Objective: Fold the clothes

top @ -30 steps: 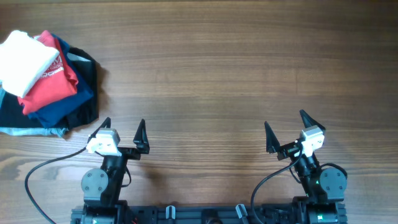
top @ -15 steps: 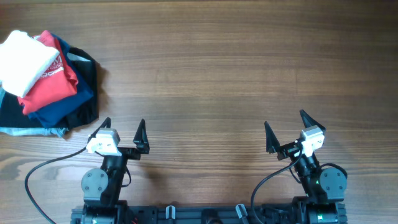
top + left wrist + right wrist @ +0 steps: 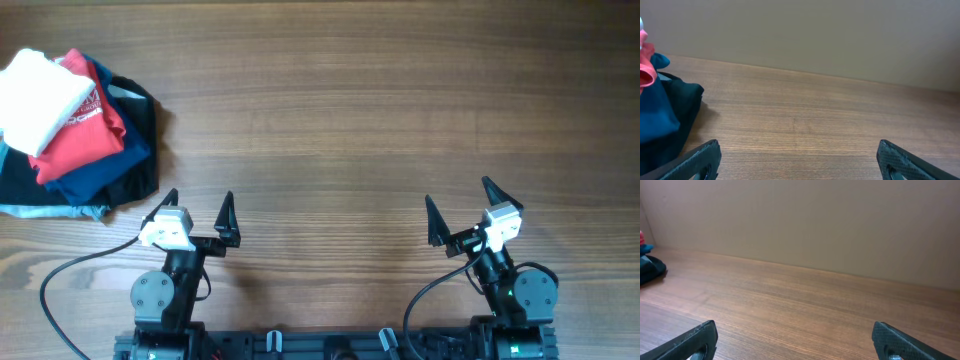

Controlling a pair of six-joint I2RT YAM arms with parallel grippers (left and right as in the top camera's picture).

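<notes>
The clothes show as a white garment [image 3: 38, 96], bunched on top of a pile at the table's far left corner. My left gripper [image 3: 199, 195] stands open near the front edge, just right of and nearer than the pile, with nothing between its fingers. In the left wrist view the left gripper [image 3: 799, 150] hovers over bare wood, and the white garment is out of view there. My right gripper [image 3: 457, 190] is open and empty at the front right, far from the pile. The right wrist view shows the right gripper [image 3: 794, 329] wide over bare wood.
Under the white garment lie a red shirt [image 3: 85, 135], a navy garment [image 3: 100, 170] and a black one [image 3: 140, 115]. The navy and black cloth [image 3: 662, 122] fills the left of the left wrist view. A beige wall [image 3: 815, 220] backs the wooden table [image 3: 350, 100].
</notes>
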